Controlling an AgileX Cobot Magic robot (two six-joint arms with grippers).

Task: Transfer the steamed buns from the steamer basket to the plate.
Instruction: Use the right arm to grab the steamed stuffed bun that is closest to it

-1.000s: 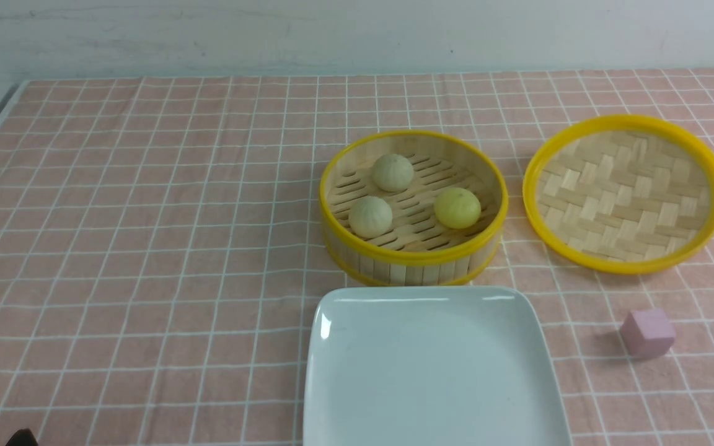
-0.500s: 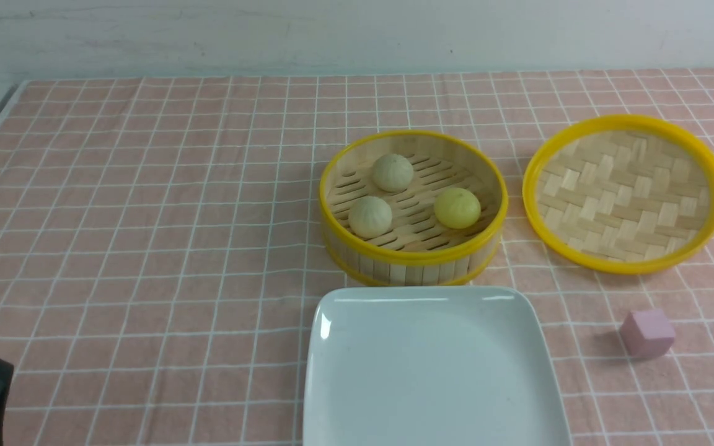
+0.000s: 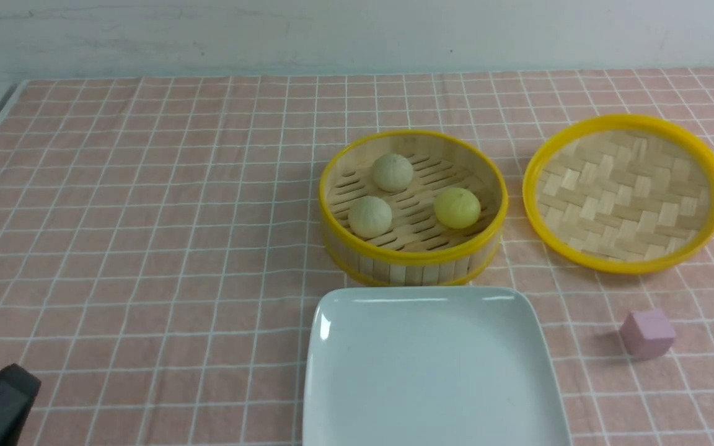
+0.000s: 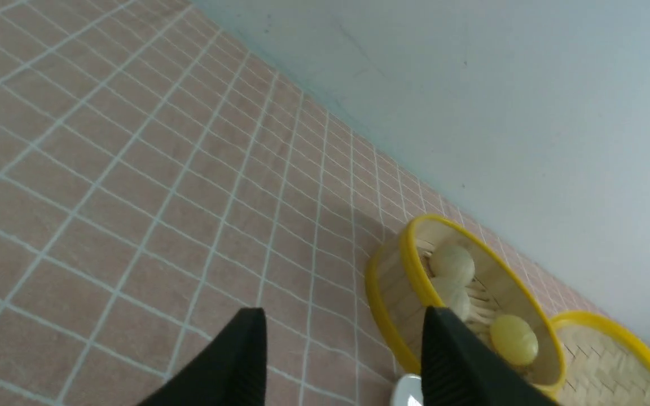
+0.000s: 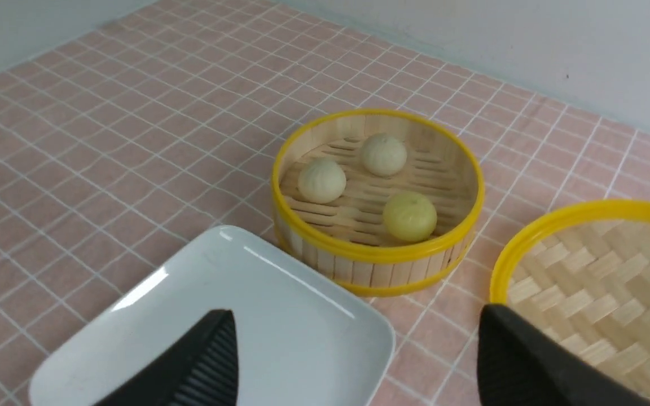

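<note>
Three buns (image 3: 370, 216) to lift from basket (image 3: 413, 256), 12 o'clock of plate (image 3: 431, 371). With left gripper (image 4: 345, 318) and right gripper (image 5: 356, 313) open and empty, descend straight over the 8 o'clock bun; close softly.

light: bright, even, diffuse, from overhead | shadows: soft and faint, one just left of the pink cube (image 3: 647, 333), one on the cloth (image 4: 133, 169) beside the steamer basket (image 4: 384, 293) | glare: white streaks along the plate (image 3: 431, 371) rim | focus: front view sharp, cloth grid lines straight to the edges
</note>
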